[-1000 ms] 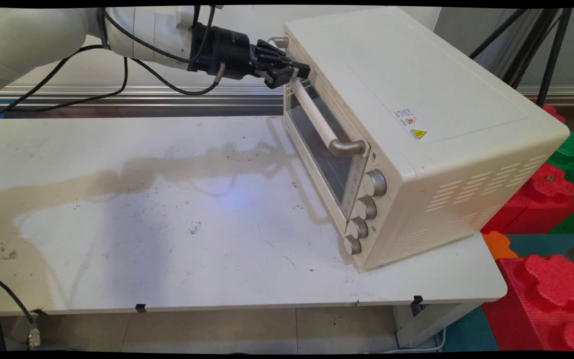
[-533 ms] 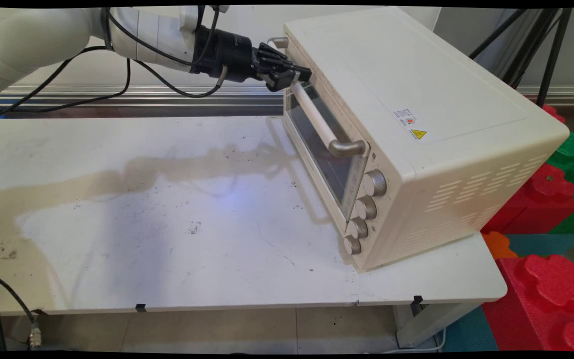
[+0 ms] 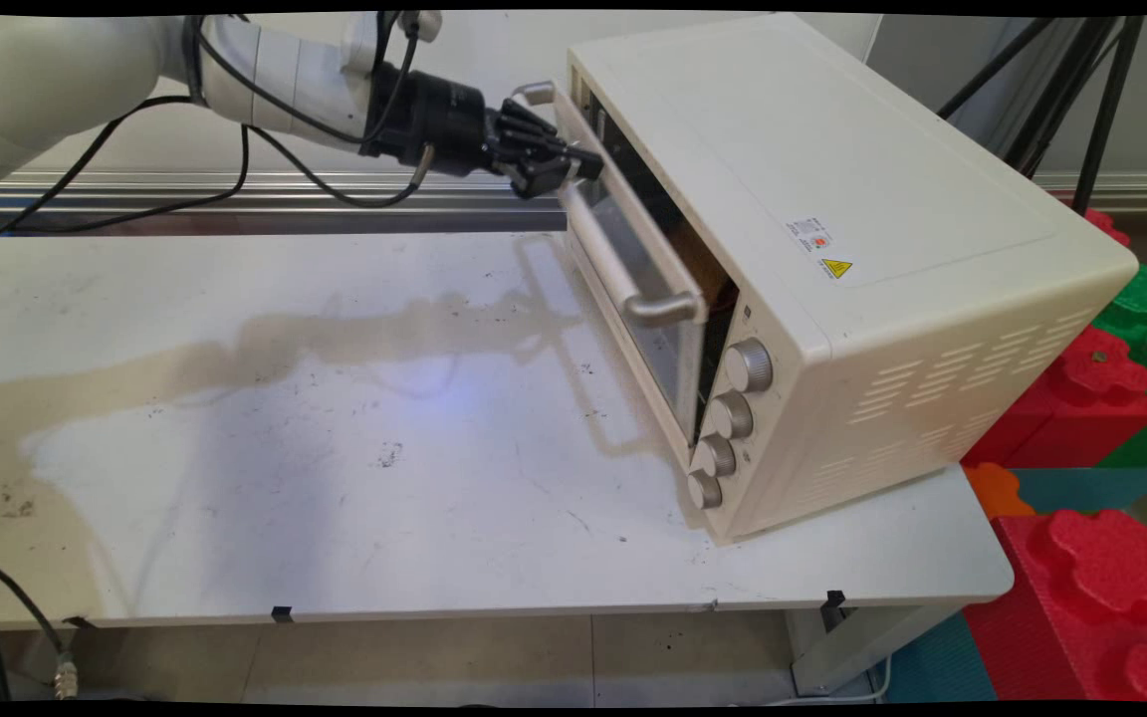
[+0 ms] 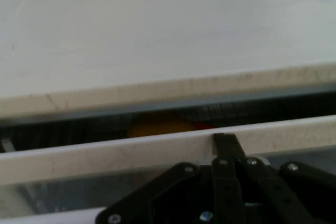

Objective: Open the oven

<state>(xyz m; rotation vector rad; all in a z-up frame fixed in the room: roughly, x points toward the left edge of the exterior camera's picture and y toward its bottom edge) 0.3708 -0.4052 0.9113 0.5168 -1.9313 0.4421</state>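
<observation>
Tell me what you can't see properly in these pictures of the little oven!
- Inside the oven: in the main view, the barely open door covers most of it.
- The orange thing in the gap: blurred in the hand view, with the door's edge across it; unclear what it is.
- The knob markings: too small.
- The oven's back: cut off.
</observation>
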